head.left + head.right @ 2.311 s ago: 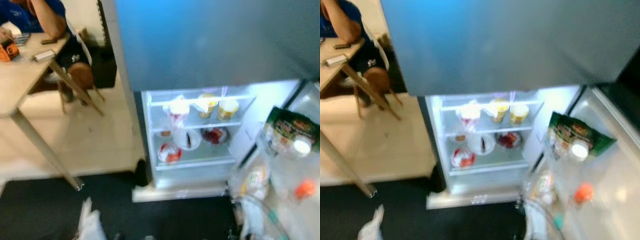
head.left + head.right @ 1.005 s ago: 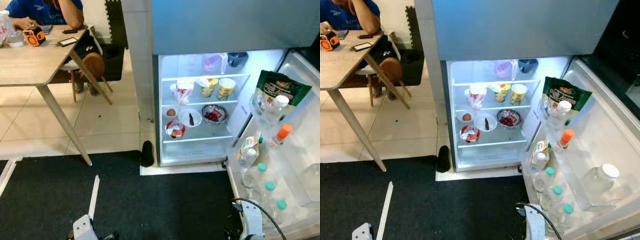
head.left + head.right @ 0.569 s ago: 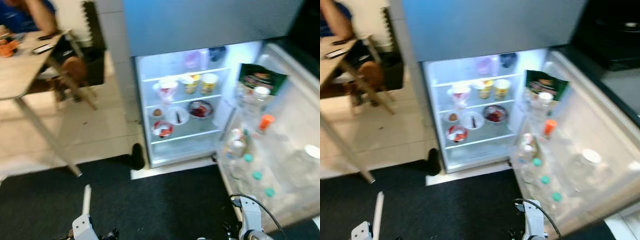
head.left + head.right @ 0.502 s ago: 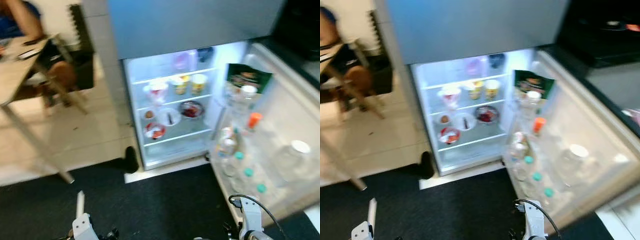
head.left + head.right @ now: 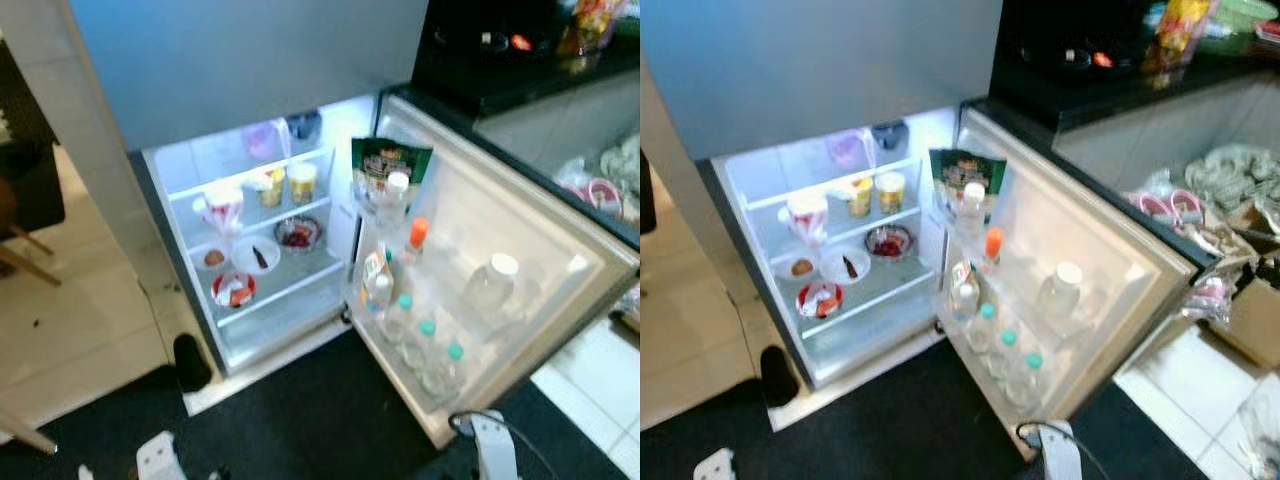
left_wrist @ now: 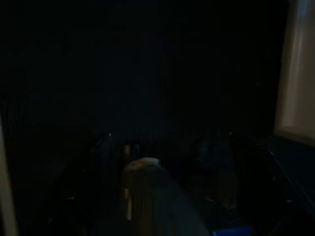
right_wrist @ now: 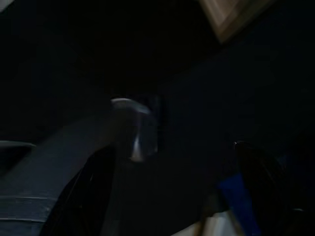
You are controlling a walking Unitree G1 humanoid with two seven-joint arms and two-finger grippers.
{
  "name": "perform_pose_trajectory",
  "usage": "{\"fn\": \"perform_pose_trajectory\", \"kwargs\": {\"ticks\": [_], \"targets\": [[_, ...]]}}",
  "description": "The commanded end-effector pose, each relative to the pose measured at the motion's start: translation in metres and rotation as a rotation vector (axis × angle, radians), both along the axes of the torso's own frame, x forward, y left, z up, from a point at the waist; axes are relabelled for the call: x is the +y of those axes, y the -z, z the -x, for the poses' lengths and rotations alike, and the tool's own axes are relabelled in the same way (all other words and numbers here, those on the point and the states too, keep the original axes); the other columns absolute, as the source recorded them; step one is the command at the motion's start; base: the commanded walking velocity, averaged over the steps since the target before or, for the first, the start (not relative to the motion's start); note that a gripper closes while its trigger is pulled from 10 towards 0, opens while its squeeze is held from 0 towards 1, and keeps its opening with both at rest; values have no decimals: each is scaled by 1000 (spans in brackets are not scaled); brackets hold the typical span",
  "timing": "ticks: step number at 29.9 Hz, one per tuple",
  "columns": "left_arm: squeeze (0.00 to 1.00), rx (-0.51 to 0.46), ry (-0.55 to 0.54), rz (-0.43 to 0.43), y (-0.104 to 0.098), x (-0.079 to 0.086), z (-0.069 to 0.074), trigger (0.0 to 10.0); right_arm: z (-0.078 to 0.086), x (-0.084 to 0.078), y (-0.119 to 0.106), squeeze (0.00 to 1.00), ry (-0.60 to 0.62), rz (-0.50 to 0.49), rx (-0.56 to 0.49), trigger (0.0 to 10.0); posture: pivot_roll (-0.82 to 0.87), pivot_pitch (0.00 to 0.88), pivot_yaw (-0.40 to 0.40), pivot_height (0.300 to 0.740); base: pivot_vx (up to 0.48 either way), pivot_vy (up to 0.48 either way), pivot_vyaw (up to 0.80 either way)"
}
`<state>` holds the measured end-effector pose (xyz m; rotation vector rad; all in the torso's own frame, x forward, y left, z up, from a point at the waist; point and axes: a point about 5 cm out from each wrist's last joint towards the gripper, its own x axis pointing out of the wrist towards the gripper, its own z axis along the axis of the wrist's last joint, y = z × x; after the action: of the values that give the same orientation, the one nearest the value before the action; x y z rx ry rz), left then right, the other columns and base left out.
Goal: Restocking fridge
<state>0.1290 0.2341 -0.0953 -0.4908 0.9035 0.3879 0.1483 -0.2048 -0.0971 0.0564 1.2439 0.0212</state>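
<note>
Kitchen corner with pale floor tiles [image 5: 70,330] to the left and a black mat [image 5: 320,420] spread before a grey fridge [image 5: 250,70]. Lower compartment lit, its white door [image 5: 500,250] swung fully open to the right. Beyond the door, a dark bench [image 5: 1110,70] carrying blurred packets.

Inside, three glass shelves. On the middle one: two yellow paper cups [image 5: 285,183] standing upright side by side, plus one white cup with red print [image 5: 224,208] further left. Above them, one translucent purple tub [image 5: 262,140] and one dark blue bowl [image 5: 304,124]. On the lower shelf: one metal bowl of red fruit [image 5: 298,234], one white plate with a dark strip [image 5: 256,255], one small brown egg-like item [image 5: 213,258], and one red-and-white bowl [image 5: 233,290] nearest the front.

Door racks: one green foil pouch [image 5: 390,165] upright at the top, one clear bottle with white cap [image 5: 393,198] just in front, one orange-capped bottle [image 5: 416,240], one labelled bottle [image 5: 376,285], three clear bottles with teal caps [image 5: 425,345] in a row along the bottom rack, all long axes vertical, caps up. One rounded clear jar with white lid [image 5: 490,285] in the middle rack.

Both arms hanging low. Left tool [image 6: 142,196] and right tool [image 7: 172,172] in near darkness; cannot tell how far open either stands or whether anything is held.
</note>
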Motion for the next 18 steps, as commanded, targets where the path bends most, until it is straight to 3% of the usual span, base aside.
{"fn": "perform_pose_trajectory", "kwargs": {"ticks": [1,10,18], "targets": [[0,15,20,-10,1,-1,2,10000,1,-4,0,0,-4,14,8,10000,-40,0,16,740,0,0,-744],[0,38,34,-51,2,0,4,10000,5,-4,1,0,-15,16,29,10000,-32,0,10,740,0,0,-750],[0,15,20,12,3,-4,5,10000,4,-9,0,0,-27,32,35,10000,-43,0,4,740,0,0,-752]]}}
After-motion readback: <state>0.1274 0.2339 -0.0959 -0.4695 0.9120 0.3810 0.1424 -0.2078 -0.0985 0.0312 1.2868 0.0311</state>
